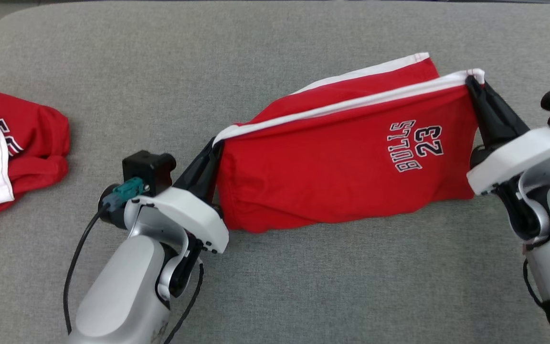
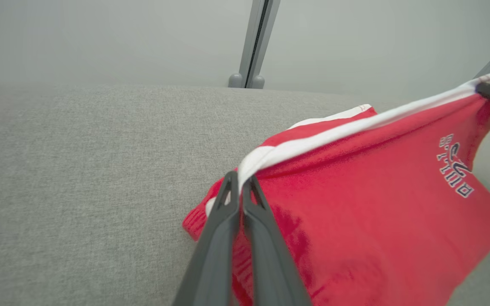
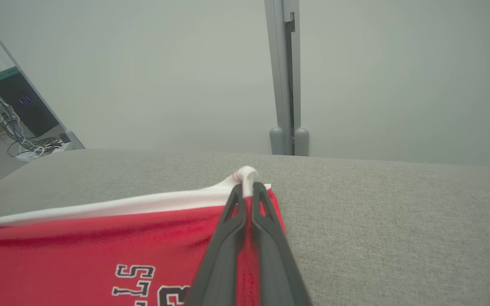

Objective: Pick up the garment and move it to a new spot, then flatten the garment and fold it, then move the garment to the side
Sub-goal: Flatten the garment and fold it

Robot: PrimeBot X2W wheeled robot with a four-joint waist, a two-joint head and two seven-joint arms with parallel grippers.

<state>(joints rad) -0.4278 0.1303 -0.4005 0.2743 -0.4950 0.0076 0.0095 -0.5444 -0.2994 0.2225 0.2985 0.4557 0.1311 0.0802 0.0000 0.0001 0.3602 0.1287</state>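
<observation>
The garment [image 1: 332, 177] is red with a white edge band and black "BULLS 23" lettering. It hangs stretched between my two grippers above the grey padded surface, and its lower part rests on the surface. My left gripper [image 1: 215, 143] is shut on the white band at the garment's left end [image 2: 266, 155]. At the right end, my right gripper [image 1: 470, 82] is shut on the white band [image 3: 247, 174]. In the left wrist view the fingertips [image 2: 232, 180] pinch the band; in the right wrist view the fingertips [image 3: 260, 191] do the same.
A crumpled red-and-white cloth lump [image 1: 12, 148] lies at the surface's far left. The grey padded surface [image 1: 303, 286] is bare in front of the garment and behind it. A grey post [image 3: 285, 76] stands beyond the far edge, with a pale wall behind.
</observation>
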